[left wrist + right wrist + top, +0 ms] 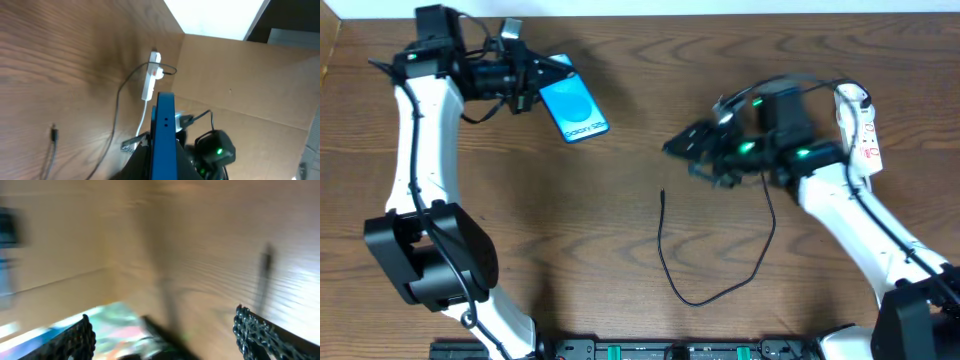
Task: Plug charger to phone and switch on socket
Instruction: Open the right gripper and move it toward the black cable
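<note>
The left gripper (pixel 533 86) is clamped on the short edge of a slim rectangular blue-screened smartphone (pixel 573 110), with open wood-grain worktop (pixel 620 70) beyond it. The right gripper (pixel 690 148) gapes wide and empty. Near its fingers, on the robot's side, lies the small tip of a thin black cable (pixel 660 220), which loops over free smooth wood. Behind its wrist sits a narrow white plastic power strip (pixel 861 125) with red markings.

Bright blue phone (pixel 573 108), black charger (pixel 659 240), white red-marked socket (pixel 863 125), brown wood-grain table (pixel 570 230)

Blue phone (pixel 573 108) upper left, charger (pixel 660 225) looped centrally, socket (pixel 865 125) right.
</note>
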You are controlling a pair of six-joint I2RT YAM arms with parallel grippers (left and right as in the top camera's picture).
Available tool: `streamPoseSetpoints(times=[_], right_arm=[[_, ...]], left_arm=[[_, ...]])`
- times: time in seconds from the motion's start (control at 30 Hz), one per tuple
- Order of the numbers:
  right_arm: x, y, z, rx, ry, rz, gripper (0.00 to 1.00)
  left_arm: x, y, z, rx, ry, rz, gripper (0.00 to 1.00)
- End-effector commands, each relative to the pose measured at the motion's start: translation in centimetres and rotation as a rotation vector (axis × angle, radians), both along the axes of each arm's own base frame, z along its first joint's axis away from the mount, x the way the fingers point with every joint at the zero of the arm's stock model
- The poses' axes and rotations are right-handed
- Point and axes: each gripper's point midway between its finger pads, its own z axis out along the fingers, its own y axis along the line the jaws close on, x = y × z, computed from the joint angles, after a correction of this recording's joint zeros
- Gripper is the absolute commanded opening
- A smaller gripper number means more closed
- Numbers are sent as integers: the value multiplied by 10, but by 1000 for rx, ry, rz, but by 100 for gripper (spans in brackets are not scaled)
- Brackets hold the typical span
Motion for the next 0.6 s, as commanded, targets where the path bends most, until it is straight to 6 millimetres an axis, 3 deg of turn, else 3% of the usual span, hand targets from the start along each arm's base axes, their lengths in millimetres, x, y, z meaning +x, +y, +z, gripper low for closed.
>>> streamPoseSetpoints(times=[0.0,0.27,0.57], right_arm=[[9,-13,-33,-321,-131,-77,88],[-13,-9,-57,-616,-226,-80,86],[-27,0,-100,-705,-158,-25,78]], left_arm=[[-4,3,18,-17,-121,-42,7],[-9,9,36,-85,-268,-90,7],[-9,9,37,-88,-270,-90,7]])
